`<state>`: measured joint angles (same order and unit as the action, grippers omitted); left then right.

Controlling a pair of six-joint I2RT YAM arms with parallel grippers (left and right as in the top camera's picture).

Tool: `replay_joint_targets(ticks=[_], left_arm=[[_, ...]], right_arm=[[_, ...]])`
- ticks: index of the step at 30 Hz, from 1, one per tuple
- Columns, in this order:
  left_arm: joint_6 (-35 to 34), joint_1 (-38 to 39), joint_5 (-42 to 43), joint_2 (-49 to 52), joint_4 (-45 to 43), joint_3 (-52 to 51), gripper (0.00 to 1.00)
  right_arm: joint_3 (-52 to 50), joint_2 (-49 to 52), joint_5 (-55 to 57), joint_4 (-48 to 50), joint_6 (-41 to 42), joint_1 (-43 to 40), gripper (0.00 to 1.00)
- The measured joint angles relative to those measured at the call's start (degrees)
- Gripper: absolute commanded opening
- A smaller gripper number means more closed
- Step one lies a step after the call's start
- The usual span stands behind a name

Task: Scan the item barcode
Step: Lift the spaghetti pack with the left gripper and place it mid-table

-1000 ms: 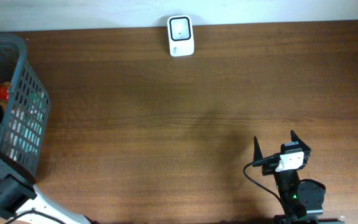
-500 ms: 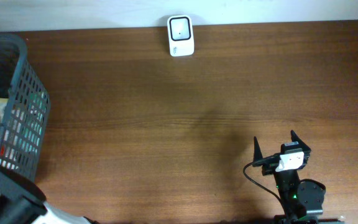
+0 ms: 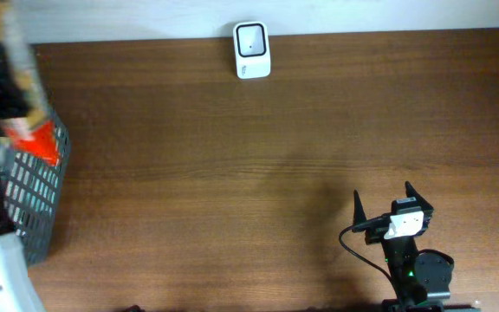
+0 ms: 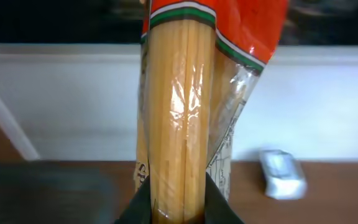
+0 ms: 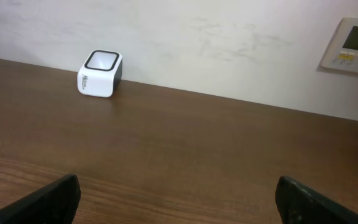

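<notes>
The item is a packet of spaghetti (image 4: 179, 93) in clear wrap with a red-orange top. My left gripper (image 4: 179, 194) is shut on its lower part, and the dark jaws press it from both sides. In the overhead view the packet (image 3: 40, 139) is a blurred red patch above the basket at the far left. No barcode shows on it. The white scanner (image 3: 252, 49) stands at the table's far edge by the wall, also seen as the scanner (image 4: 283, 174) and the scanner (image 5: 100, 73). My right gripper (image 3: 382, 192) rests open near the front right, holding nothing.
A grey mesh basket (image 3: 37, 186) stands at the left edge of the table. A wall panel (image 5: 353, 43) hangs at the right behind the table. The brown wooden tabletop (image 3: 258, 173) stretches between basket, scanner and right arm.
My left arm has lifted the spaghetti packet up out of the basket and carried it toward the far side. The right arm has not moved.
</notes>
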<state>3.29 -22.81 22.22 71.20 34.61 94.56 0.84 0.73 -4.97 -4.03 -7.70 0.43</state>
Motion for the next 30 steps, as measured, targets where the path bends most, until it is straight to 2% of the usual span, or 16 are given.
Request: replay_joint_targets(ticks=[2,5,7,11,14,16,24,26,30], left_arm=[[-0.37,9.86,0.46,0.44,4.50,0.15,0.00],[-1.44,17.49,-0.26,4.37,8.11,0.26,0.00],[-2.54,24.81,-0.57,11.08,9.55,0.33,0.00],[-6.21,34.47,-3.52,23.06,9.60,0.31,0.00],[-11.89,41.94,-7.58,31.82,9.42,0.31,0.00],[-18.12,46.05,-10.12,37.11,8.61,0.31,0.00],[-45.83,54.49,-24.35,50.82,6.36,0.31,0.00],[-50.21,55.25,-26.53,51.65,6.12,0.31,0.00],[-52.61,56.87,-27.50,51.67,5.97,0.31,0.00]], right_arm=[[0.00,0.02,0.00,0.00,0.02,0.00,0.99],[0.00,0.00,0.02,-0.02,0.00,0.00,0.99],[0.00,0.00,0.00,0.00,0.02,0.00,0.99],[0.00,0.00,0.00,0.00,0.02,0.00,0.99],[0.00,0.00,0.00,-0.02,0.02,0.00,0.99],[0.00,0.00,0.00,0.00,0.00,0.00,0.99],[0.00,0.00,0.00,0.00,-0.02,0.00,0.99],[0.00,0.00,0.00,0.00,0.00,0.00,0.99],[0.00,0.00,0.00,0.00,0.02,0.00,0.99]])
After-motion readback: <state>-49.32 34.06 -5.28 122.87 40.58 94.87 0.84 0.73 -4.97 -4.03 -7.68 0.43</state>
